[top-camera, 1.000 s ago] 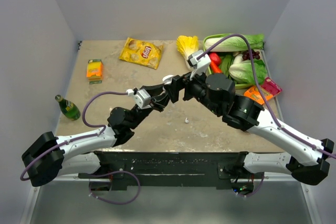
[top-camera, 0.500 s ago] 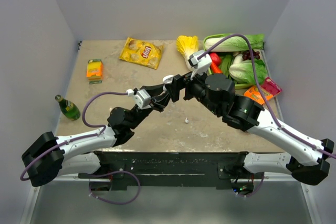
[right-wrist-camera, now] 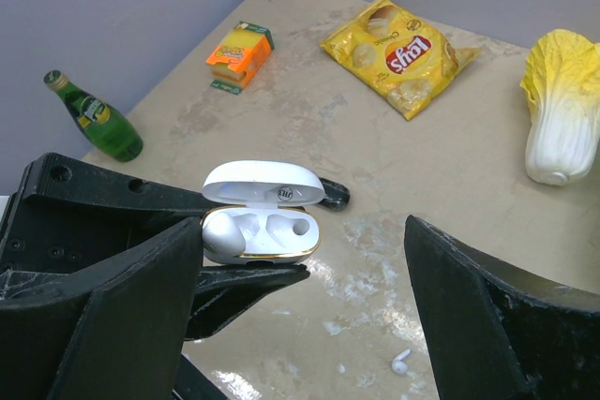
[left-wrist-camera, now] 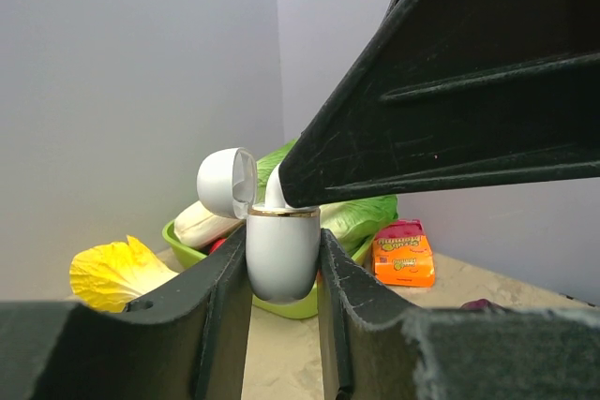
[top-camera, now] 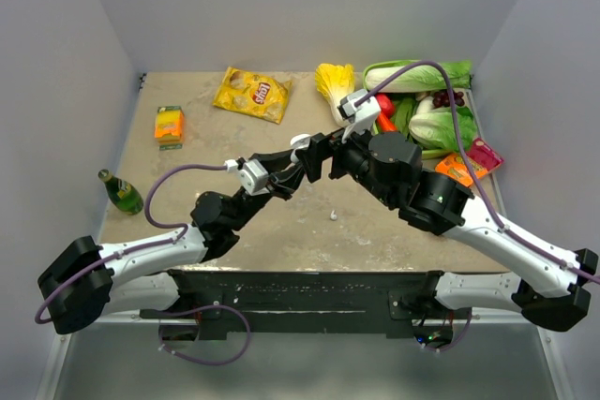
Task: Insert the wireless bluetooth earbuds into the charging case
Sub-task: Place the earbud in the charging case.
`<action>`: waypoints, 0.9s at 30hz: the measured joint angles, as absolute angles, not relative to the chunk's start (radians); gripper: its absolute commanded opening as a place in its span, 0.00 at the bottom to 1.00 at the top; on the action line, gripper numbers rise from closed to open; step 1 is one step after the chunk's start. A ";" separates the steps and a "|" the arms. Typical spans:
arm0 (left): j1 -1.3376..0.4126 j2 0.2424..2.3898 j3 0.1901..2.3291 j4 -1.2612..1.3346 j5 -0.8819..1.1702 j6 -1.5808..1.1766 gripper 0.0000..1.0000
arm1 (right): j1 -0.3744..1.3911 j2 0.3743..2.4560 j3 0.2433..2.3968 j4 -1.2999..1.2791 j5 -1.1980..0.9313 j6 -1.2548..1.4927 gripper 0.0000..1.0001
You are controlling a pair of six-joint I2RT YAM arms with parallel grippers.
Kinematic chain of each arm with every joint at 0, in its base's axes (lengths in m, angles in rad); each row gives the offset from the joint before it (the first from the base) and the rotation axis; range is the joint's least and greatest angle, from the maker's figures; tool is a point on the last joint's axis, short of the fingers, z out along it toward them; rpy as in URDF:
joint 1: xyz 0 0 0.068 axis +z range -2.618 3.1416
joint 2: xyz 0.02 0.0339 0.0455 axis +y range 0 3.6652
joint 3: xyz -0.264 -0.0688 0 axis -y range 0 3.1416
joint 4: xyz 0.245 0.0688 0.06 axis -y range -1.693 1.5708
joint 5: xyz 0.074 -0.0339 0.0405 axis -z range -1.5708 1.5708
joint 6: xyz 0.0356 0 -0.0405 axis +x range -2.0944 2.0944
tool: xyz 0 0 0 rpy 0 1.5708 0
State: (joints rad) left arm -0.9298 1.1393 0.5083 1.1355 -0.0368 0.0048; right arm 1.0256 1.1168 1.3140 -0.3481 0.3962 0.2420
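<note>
Fingers (left-wrist-camera: 217,316) of left gripper (left-wrist-camera: 281,274) clamped on two opposite sides of the case (left-wrist-camera: 281,245), holding it upright above the table (right-wrist-camera: 356,138); lid (left-wrist-camera: 225,183) flipped back and open, up and to the left of the finger pair in the left wrist view; a slim white piece standing up from the case mouth, touching the edge of a right finger (left-wrist-camera: 450,91) leaning over it; bud or not, cannot tell.

Fingers (right-wrist-camera: 122,325) of right gripper (right-wrist-camera: 305,241) spread wide, pinching nothing; case between and beneath them, nearer the left-hand finger in the right wrist view, wells facing up; hard to say from there whether either well is filled.

One white bud (right-wrist-camera: 401,361) lying on the table under the right fingers, nearer the right-hand one, well apart from the case, touched by neither gripper.

Beyond the right fingers: chip bag (right-wrist-camera: 398,51) straight ahead; yellow cabbage (right-wrist-camera: 562,110) ahead and to the right; orange pack (right-wrist-camera: 239,51) ahead and to the left; green bottle (right-wrist-camera: 94,117) lying farther left, just past the left-hand finger.
</note>
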 measured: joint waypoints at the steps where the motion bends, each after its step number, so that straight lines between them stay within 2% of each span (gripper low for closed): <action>1: -0.930 1.139 0.509 1.135 -0.037 0.005 0.00 | 1.026 1.117 1.314 -0.348 0.398 0.242 0.88; 27: -0.930 1.138 0.509 1.135 -0.029 0.005 0.00 | 1.026 1.111 1.312 -0.349 0.401 0.242 0.90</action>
State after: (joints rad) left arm -0.9298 1.1381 0.5087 1.1355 -0.0288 0.0048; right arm 1.0264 1.1110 1.3121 -0.3492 0.4007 0.2420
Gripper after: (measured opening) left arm 0.346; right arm 0.894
